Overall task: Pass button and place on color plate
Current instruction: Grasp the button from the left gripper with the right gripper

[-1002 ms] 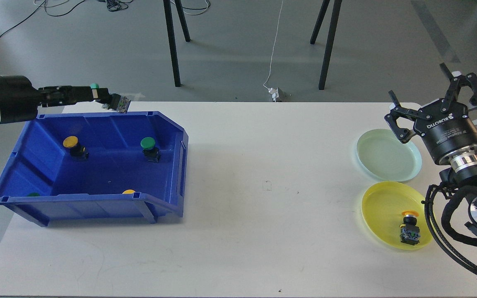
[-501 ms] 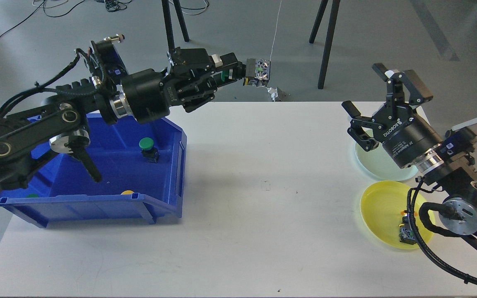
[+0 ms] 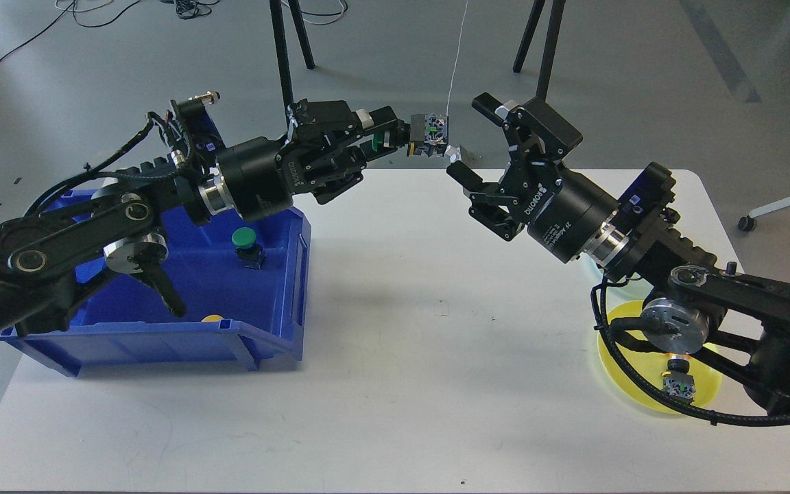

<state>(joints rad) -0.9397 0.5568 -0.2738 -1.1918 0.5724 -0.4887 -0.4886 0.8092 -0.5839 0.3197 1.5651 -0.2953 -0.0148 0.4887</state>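
Observation:
My left gripper (image 3: 395,134) is shut on a green button (image 3: 428,132), held high above the table's middle with its black base pointing right. My right gripper (image 3: 481,147) is open, its fingers spread just right of the button's base, apart from it. A yellow plate (image 3: 621,381) lies at the front right with a yellow-capped button (image 3: 679,385) on it, partly behind my right arm. The pale green plate is hidden behind my right arm.
A blue bin (image 3: 285,302) stands at the left of the white table (image 3: 395,384). In it are a green button (image 3: 246,245) and a yellow cap (image 3: 212,318) at the front wall. Black stand legs rise behind the table.
My right arm has swung left from over the plates up to the held button. My left gripper with the green button has moved well right and risen slightly.

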